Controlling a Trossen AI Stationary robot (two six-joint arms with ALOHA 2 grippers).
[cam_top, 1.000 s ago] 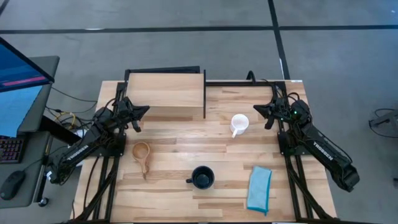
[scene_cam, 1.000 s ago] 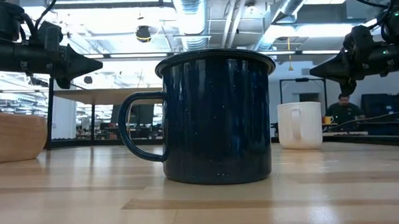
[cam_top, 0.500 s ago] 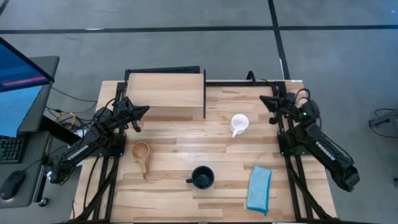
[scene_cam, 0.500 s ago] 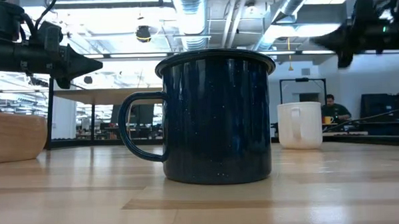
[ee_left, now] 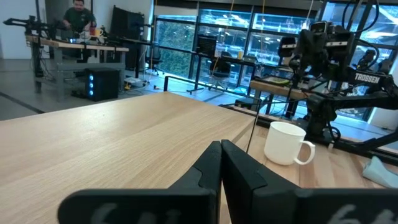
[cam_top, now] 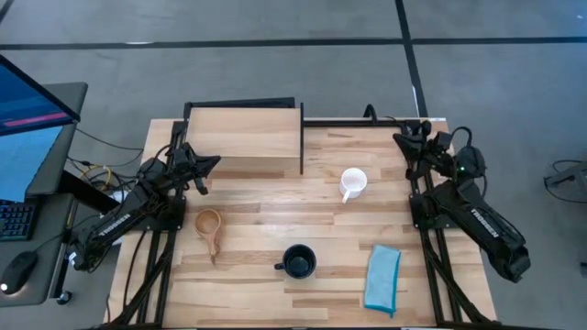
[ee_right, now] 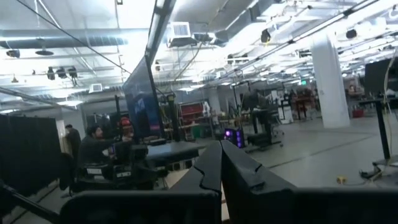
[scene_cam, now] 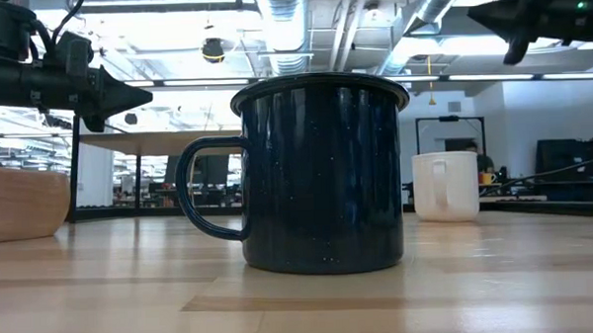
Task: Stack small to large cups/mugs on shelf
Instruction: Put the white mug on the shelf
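The shelf (cam_top: 243, 137) stands at the table's far left. On the tabletop stand three cups, each on its base: the white mug (cam_top: 353, 181) right of the shelf, the wooden cup (cam_top: 209, 225) near left with its long handle pointing toward the near edge, and the navy mug (cam_top: 298, 261) near the front. My left gripper (cam_top: 215, 162) is shut and level over the shelf's near left corner, holding nothing. My right gripper (cam_top: 401, 137) is shut and raised at the far right, its fingers tipped upward (scene_cam: 481, 17), well clear of the white mug (scene_cam: 446, 186).
A folded light blue cloth (cam_top: 382, 278) lies at the near right. A thin black frame rail (cam_top: 362, 122) runs along the far edge right of the shelf. In the low view the navy mug (scene_cam: 322, 175) fills the foreground. People sit at desks in the room beyond.
My right gripper has risen and drawn back from the white mug toward the table's far right corner, tipping its fingers upward as it went. It has stayed shut. The cups have not moved.
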